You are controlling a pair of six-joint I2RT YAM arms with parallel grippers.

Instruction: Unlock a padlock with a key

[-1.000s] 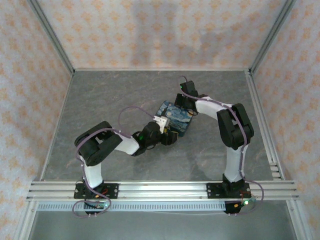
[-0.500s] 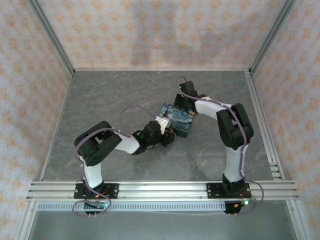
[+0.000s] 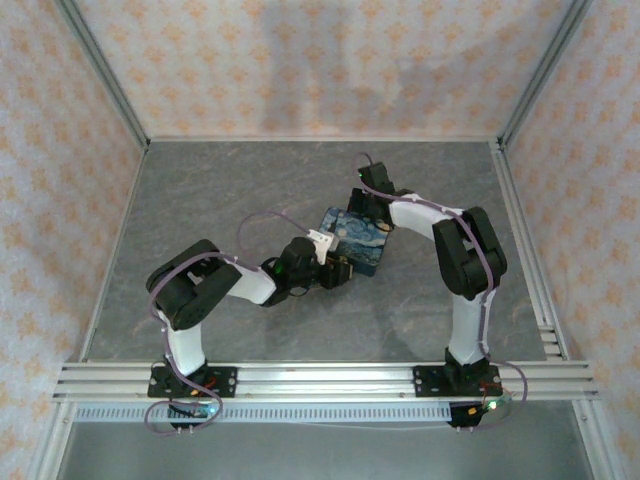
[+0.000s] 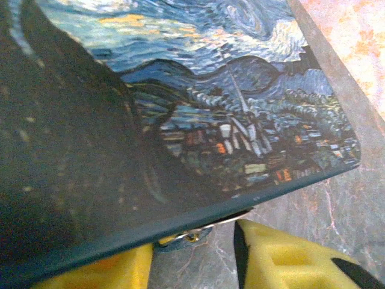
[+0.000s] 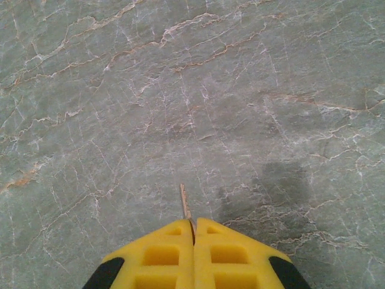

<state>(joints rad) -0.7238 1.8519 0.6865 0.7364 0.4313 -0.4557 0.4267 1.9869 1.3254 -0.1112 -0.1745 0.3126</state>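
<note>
Grey veined table (image 3: pixel 200 200), papered walls (image 3: pixel 300 70) around. My left claw (image 4: pixel 195 250) sits half-open at the painted box, straddling a small metal bit (image 4: pixel 195 233) under its near edge. It grips nothing I can make out, and I judge it's there to steady the body. The painted box lies mid-table between my claws. My right claw (image 5: pixel 194 227), at its far edge, is pinched tight on the key (image 5: pixel 184 203), blade pointing forward for the keyhole.

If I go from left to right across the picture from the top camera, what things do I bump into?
left arm → painted box → right arm
</note>
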